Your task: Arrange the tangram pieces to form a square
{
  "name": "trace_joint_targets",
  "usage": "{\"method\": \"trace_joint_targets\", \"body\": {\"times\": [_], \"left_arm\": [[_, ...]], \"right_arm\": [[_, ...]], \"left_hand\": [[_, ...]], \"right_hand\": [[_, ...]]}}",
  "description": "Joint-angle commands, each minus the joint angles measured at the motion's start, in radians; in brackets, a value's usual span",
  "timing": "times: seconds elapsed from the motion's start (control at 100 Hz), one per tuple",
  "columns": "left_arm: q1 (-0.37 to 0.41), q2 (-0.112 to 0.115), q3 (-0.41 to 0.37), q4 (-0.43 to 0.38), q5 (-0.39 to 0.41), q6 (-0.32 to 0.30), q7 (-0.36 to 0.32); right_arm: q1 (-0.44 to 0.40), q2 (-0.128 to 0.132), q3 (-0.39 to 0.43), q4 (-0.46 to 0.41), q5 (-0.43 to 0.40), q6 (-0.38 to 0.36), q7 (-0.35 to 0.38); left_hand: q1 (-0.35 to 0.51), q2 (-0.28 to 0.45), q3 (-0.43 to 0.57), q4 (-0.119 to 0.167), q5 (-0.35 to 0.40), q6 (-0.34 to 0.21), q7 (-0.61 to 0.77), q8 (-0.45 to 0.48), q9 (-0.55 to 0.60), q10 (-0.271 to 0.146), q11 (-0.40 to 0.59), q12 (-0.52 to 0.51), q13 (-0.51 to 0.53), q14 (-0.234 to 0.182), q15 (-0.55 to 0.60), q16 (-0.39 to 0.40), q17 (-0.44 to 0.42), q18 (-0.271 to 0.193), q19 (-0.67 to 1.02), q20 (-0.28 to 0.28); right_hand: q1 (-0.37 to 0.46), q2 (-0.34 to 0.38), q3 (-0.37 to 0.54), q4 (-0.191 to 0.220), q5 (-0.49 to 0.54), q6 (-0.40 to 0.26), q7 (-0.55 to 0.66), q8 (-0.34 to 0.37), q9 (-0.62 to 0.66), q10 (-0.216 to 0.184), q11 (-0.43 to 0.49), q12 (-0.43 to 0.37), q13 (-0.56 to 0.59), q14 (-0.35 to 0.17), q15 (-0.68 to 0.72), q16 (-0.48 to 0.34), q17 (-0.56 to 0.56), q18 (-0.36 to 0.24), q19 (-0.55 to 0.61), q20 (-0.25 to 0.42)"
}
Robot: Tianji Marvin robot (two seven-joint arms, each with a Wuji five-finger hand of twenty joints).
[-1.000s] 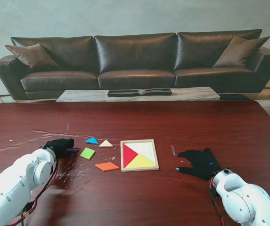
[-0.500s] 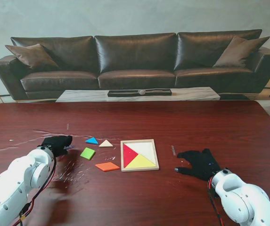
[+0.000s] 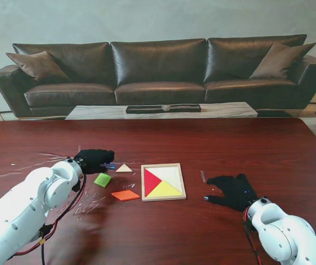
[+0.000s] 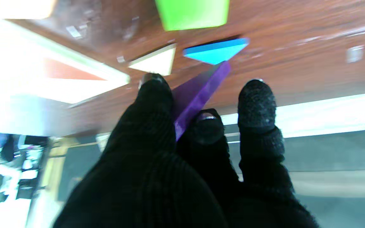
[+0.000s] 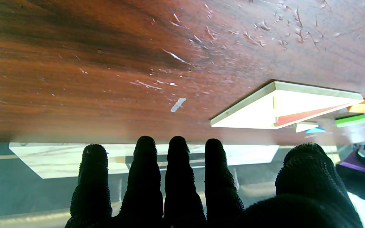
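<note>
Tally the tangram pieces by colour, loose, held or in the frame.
Red triangle piece: 1
Yellow triangle piece: 1
Cream triangle piece: 1
Blue triangle piece: 1
Green square piece: 1
Orange parallelogram piece: 1
Purple piece: 1
Total: 7

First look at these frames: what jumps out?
The left robot hand pinches a purple tangram piece between its fingers, just over the blue triangle. Mid-table sits the wooden frame, already holding red and yellow pieces, with green and orange pieces loose to its left. The right robot hand rests open, right of the frame.
</note>
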Motion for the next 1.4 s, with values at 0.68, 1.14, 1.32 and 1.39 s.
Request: {"method": "trace_joint_targets", "body": {"times": [0.68,1.14,1.32,1.39], "left_arm": [[-0.372,-0.151,0.541,0.333,-0.362,-0.292,0.122],[-0.430,-0.187,0.640,0.396,-0.404,-0.309,0.107],[-0.433,-0.189,0.648,0.397,-0.392,-0.302,0.114],[-0.438,-0.192,0.656,0.403,-0.397,-0.301,0.110]], "right_arm": [[-0.022,0.000,0.019,-0.047,-0.023,-0.006,-0.001],[-0.029,0.000,0.025,-0.053,-0.026,-0.003,0.003],[-0.030,0.000,0.024,-0.053,-0.027,0.000,0.004],[-0.031,0.000,0.024,-0.054,-0.026,0.001,0.004]], "left_hand": [[0.123,0.011,0.045,0.119,0.025,-0.163,0.053,-0.055,0.082,-0.088,-0.069,0.092,-0.025,-0.002,-0.194,0.030,-0.002,0.042,-0.031,-0.012],[0.140,0.038,-0.002,0.129,-0.104,-0.122,0.019,-0.305,0.084,0.032,-0.476,-0.073,-0.057,0.004,-0.227,0.026,-0.051,0.069,-0.012,-0.029],[0.145,0.060,-0.008,0.123,-0.070,-0.144,-0.007,-0.700,0.107,0.068,-0.527,-0.089,-0.057,0.042,-0.246,0.008,-0.081,0.113,0.019,-0.025],[0.145,0.075,-0.007,0.122,-0.040,-0.149,-0.023,-0.758,0.100,0.078,-0.539,-0.091,-0.065,0.052,-0.259,0.001,-0.097,0.125,0.022,-0.024]], "right_hand": [[-0.007,0.026,0.004,0.027,-0.021,-0.011,-0.006,-0.010,0.019,-0.012,-0.015,-0.007,0.033,0.015,-0.004,0.001,-0.013,0.026,-0.004,-0.014],[-0.006,0.026,0.004,0.027,-0.022,-0.011,-0.007,-0.011,0.019,-0.010,-0.015,-0.007,0.037,0.013,-0.003,0.002,-0.013,0.029,-0.004,-0.014],[-0.006,0.027,0.004,0.027,-0.024,-0.007,-0.008,-0.011,0.017,-0.006,-0.015,-0.006,0.040,0.011,-0.001,0.003,-0.013,0.029,-0.004,-0.014],[-0.005,0.026,0.004,0.027,-0.024,-0.005,-0.009,-0.011,0.015,-0.003,-0.015,-0.006,0.040,0.010,-0.001,0.003,-0.013,0.029,-0.004,-0.014]]}}
